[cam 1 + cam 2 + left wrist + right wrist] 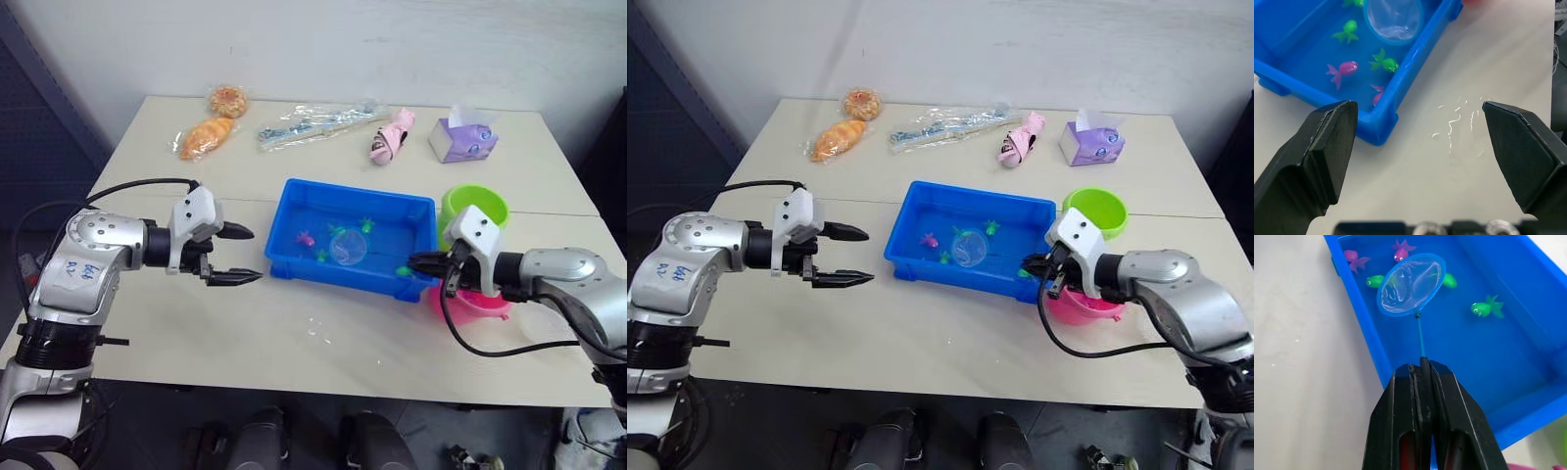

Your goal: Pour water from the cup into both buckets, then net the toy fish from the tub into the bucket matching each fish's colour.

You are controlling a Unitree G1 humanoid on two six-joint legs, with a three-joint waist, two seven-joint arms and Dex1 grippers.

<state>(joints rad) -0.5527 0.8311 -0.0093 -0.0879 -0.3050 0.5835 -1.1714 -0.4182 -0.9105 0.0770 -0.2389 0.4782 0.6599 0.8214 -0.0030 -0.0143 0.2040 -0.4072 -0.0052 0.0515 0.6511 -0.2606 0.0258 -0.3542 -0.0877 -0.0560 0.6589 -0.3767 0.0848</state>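
**Net in the tub, right fingers clamped on its handle**

Your work surface is a pale beige table (323, 343) made of two tops butted together, with a seam running across behind the tub; it stands against a plain white wall. A few water droplets (1457, 120) glisten on the table just beside the tub's near corner. There is handwriting on a label on the left forearm, but you cannot read it.

The blue tub (284, 257) sits mid-table, holding water and the toy fish (1488, 308), green and pink. Your right gripper (1422, 369) has its fingers pressed together on the thin handle of the net (1410, 284), whose hoop lies over the water among the fish. Your left gripper (237, 255) hovers beside the tub's left end, fingers spread wide and empty.

The green bucket (475, 204) and pink bucket (475, 304) stand at the tub's right end.
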